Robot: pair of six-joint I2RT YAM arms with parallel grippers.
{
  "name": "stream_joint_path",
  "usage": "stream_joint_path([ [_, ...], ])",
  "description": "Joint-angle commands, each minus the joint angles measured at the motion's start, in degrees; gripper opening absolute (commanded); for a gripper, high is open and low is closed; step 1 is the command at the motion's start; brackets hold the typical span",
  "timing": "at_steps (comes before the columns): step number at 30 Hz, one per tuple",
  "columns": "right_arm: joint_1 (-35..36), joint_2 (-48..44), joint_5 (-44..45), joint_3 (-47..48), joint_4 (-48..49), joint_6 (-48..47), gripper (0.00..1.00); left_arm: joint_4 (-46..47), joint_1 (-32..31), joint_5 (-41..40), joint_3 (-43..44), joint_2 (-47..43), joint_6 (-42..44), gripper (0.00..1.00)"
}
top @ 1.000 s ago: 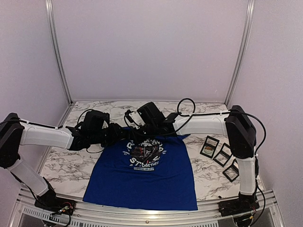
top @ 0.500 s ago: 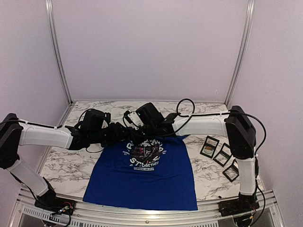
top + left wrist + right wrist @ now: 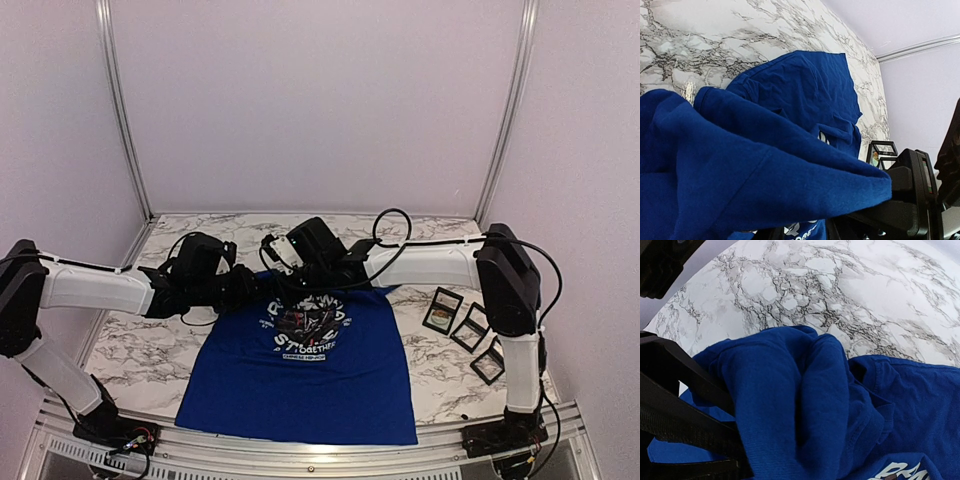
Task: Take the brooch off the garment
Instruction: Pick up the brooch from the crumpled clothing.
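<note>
The royal-blue garment lies front up on the marble table, its panda graphic and white lettering showing. My left gripper and right gripper meet at its collar end, where the cloth is bunched and lifted. In the left wrist view a thick fold of the garment drapes over my jaws and hides them. In the right wrist view a raised fold sits against my black finger. I cannot make out a brooch in any view.
Three black-framed display boxes lie on the table to the right of the shirt, and one shows in the left wrist view. Aluminium frame posts and pale walls close in the back and sides.
The left gripper has shifted slightly; the right gripper has not. The collar cloth between them is gathered a little more. The rest of the shirt has not moved.
</note>
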Motion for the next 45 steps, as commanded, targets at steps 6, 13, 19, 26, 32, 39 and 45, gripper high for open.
stream_joint_path([
  [6,1.3,-2.6,-0.2,2.0,0.2,-0.7,0.10,-3.6,-0.1,-0.3,1.2,-1.3,1.0,0.21],
  [13,1.3,-3.5,-0.1,1.0,0.0,-0.7,0.11,-3.4,0.0,-0.2,1.4,-0.8,1.1,0.07],
  [19,1.3,-4.5,0.2,-0.3,0.0,-0.5,0.12,-4.3,0.1,0.0,1.4,-1.2,1.4,0.00],
  [26,1.2,-4.8,1.1,-0.8,0.0,-0.2,0.06,-5.3,0.4,0.7,1.4,-1.5,3.0,0.00],
  [32,0.8,-4.3,2.5,-0.1,-0.8,-0.2,0.00,-5.9,0.8,2.1,1.1,-2.7,5.3,0.00],
  [39,-0.7,-3.0,2.7,1.9,-2.0,0.3,0.00,-2.3,1.1,8.0,-1.4,-4.3,7.7,0.00],
  [45,-1.8,-1.8,3.9,3.0,-3.8,1.4,0.00,-0.5,1.5,11.5,-2.8,-5.5,8.4,0.00],
])
